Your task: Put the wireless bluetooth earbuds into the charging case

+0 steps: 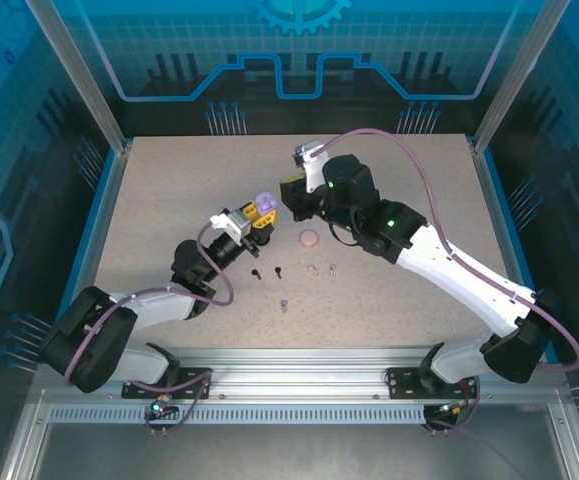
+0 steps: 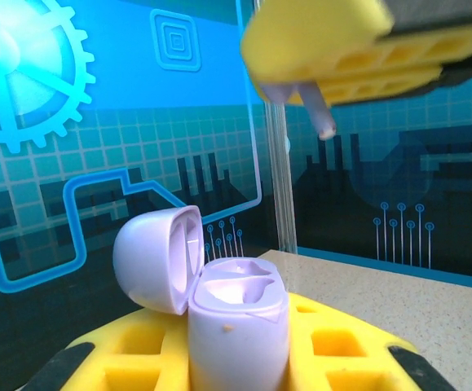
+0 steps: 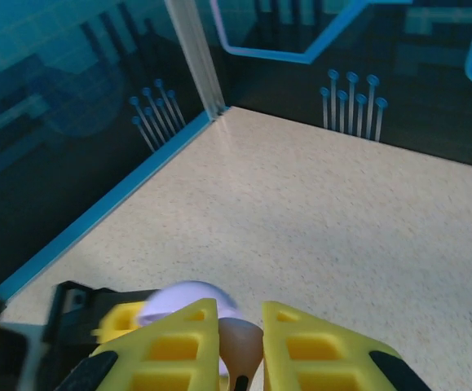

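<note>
The left gripper (image 1: 256, 217) is clamped on the open purple case (image 2: 236, 326). The right gripper (image 3: 240, 330) pinches a purple earbud (image 2: 320, 114) just above it.

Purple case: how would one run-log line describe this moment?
left end effector: shut on open purple case | right end effector: shut on purple earbud, not yet in case | sockets: empty

Robot lab cell (aluminium frame (image 1: 74, 72))
</note>
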Controlling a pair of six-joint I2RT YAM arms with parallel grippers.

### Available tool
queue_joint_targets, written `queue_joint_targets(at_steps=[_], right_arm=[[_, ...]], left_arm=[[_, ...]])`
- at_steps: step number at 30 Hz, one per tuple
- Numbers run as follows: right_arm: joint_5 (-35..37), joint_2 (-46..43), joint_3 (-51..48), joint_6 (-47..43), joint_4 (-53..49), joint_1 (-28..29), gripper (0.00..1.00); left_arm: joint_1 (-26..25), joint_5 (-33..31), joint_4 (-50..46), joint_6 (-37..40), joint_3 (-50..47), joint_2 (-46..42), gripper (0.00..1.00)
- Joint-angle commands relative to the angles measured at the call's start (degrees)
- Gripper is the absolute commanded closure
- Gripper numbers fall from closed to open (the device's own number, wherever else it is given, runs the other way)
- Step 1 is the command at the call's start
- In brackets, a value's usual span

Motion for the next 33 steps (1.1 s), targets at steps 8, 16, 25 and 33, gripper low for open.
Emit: queue_joint_targets(at_steps=[8,16,25,33], right_arm=[[2.36,-2.72,-6.97,-7.7,13.13,4.61,0.85],[2.66,-3.19,-8.87,-7.41,15.48,4.39,0.86],[1.34,-1.87,-8.5,-6.59,15.73,3.39,0.87],[0.18,-1.54,-10.34,-4.63,17.03,2.33,0.89]], left_arm=[[-0.4,3.34,3.03,0.15,2.82,-0.66,1.0],[-0.41,4.21,3.03,-0.65,3.21,-0.76,1.0],[-0.65,4.75,3.03,-1.27,3.34,-1.02,1.0],[-0.95,5.25,3.03,-1.44,3.96,-1.9,1.0]])
